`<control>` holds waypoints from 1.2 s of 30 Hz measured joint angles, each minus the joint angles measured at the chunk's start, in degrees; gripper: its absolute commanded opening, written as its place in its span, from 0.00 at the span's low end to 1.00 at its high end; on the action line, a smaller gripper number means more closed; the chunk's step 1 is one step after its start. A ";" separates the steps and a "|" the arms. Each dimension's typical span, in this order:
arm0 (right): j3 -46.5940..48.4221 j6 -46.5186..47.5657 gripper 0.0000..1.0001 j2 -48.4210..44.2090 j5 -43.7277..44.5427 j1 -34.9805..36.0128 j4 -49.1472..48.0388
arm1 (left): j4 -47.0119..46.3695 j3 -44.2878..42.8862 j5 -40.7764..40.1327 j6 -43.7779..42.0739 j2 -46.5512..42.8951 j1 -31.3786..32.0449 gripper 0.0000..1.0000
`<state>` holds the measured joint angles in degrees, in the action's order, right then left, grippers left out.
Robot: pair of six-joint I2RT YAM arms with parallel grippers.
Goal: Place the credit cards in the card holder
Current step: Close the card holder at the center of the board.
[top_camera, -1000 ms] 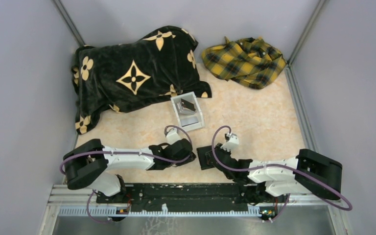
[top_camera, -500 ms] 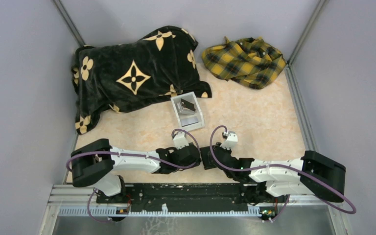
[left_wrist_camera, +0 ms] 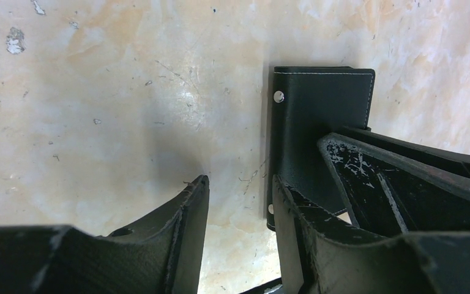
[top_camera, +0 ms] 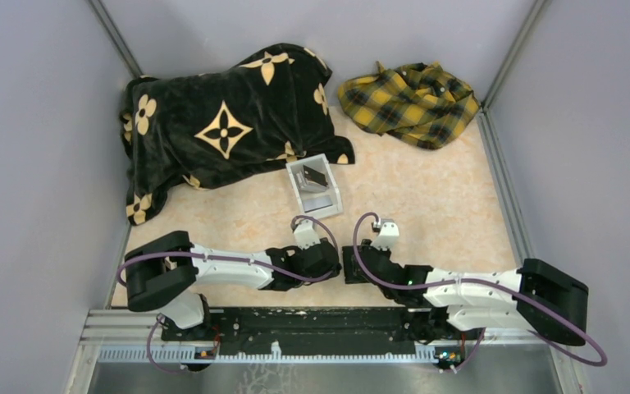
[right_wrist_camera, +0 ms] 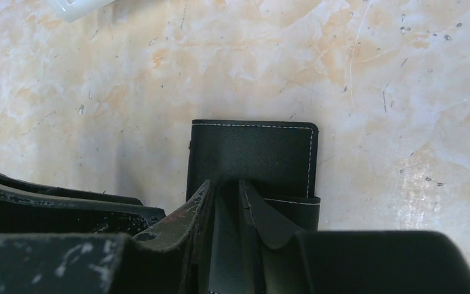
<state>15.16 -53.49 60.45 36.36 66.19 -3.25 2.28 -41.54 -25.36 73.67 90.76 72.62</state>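
The card holder (right_wrist_camera: 251, 150) is a black wallet with white stitching, lying closed on the marbled table between the two grippers (top_camera: 347, 272). My right gripper (right_wrist_camera: 226, 187) sits low over its near edge, jaws slightly apart. One stitched flap rests against the right finger and a narrow gap shows beside the left finger. My left gripper (left_wrist_camera: 238, 184) is open over bare table. Its right fingertip (left_wrist_camera: 281, 190) overlaps the card holder's (left_wrist_camera: 318, 104) snap-studded edge. The credit cards, one dark (top_camera: 315, 176) and one pale grey (top_camera: 321, 201), lie in a clear-white box (top_camera: 299, 190) farther back.
A black blanket with gold flower prints (top_camera: 221, 123) covers the back left. A yellow plaid cloth (top_camera: 410, 103) lies at the back right. Grey walls close in both sides, and the right gripper's finger (left_wrist_camera: 404, 184) crowds the left wrist view.
The left arm has reached rightward until its gripper meets the card holder. The right gripper's jaws have parted a little, and that arm and the card holder have shifted slightly right.
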 measured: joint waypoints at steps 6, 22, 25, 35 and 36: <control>-0.02 2.43 0.27 -2.34 -0.02 0.00 1.51 | -0.11 0.00 -0.07 0.02 0.00 0.02 0.51; 4.81 7.48 0.31 -5.27 1.57 -0.07 7.98 | -0.66 -0.87 -0.17 -0.22 0.92 0.04 0.53; 4.81 7.45 0.31 -6.29 1.86 -0.07 9.22 | -0.72 -0.87 -0.17 -0.24 0.94 0.04 0.53; 5.84 6.51 0.31 -12.09 4.92 -0.09 18.40 | -0.90 -0.87 -0.63 -0.46 0.96 0.04 0.54; 6.40 6.23 0.31 -11.72 5.03 -0.09 19.74 | -0.98 -0.87 -0.66 -0.57 0.98 0.04 0.54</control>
<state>21.56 -47.27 48.73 41.39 66.11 16.49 1.30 -42.41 -26.02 73.10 91.74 72.66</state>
